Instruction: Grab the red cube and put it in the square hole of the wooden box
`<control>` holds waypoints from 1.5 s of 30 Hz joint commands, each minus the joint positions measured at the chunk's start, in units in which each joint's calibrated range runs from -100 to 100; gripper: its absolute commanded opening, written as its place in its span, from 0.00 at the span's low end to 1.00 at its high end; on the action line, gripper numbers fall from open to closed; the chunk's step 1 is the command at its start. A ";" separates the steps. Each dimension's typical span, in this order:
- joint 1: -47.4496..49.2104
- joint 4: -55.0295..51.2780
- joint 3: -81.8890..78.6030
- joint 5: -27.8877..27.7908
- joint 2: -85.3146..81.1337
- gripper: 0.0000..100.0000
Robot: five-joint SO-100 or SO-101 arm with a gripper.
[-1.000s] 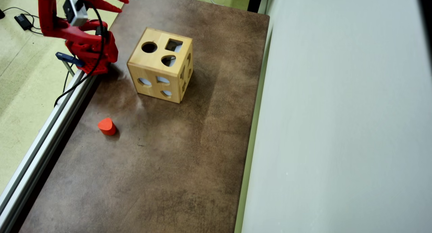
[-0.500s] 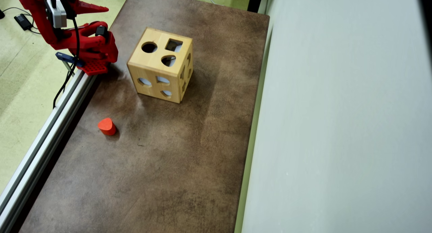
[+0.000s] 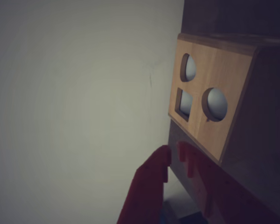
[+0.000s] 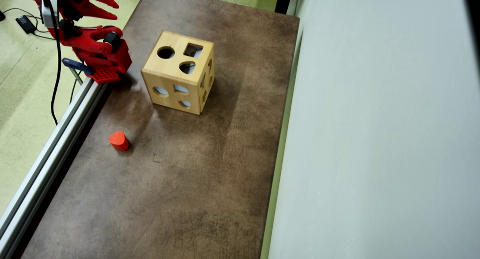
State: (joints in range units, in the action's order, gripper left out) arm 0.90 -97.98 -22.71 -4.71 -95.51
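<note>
1. Your gripper (image 4: 112, 9) sits folded back at the top left corner in the overhead view, off the table edge; fingers nearly closed, nothing between them.
2. Wrist view shows the same: two red fingers (image 3: 151, 182) with a narrow gap, empty, pointing past the wooden box (image 3: 214, 102).
3. The wooden box (image 4: 179, 73) stands on the brown table (image 4: 187, 184), just beside the arm's base. Top face has three cut-outs; the square hole (image 4: 193, 50) is the one at the top right of that face in the overhead view, with the round hole (image 4: 165, 52) to its left.
4. The red cube: not visible in either view. You can't locate it from here. It could be hidden or already inside the box; can't tell.
5. The only loose piece is the orange-red rounded block (image 4: 119, 140), well apart from the box near the table's left edge. Not the cube, so leave it.
6. Handling judgement: a small painted wooden cube should be light, rigid and a bit slick. Pinch two opposite flat faces, mid-height, squarely.
7. Keep its edges aligned with the hole, as the fit is likely tight.
</note>
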 commanded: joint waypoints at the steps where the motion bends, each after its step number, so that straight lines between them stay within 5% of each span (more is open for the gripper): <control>1: -0.23 0.07 0.97 -0.34 0.26 0.02; 45: -4.54 0.07 1.06 -0.68 0.09 0.02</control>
State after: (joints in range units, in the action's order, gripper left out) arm -3.34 -97.98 -22.71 -4.96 -95.68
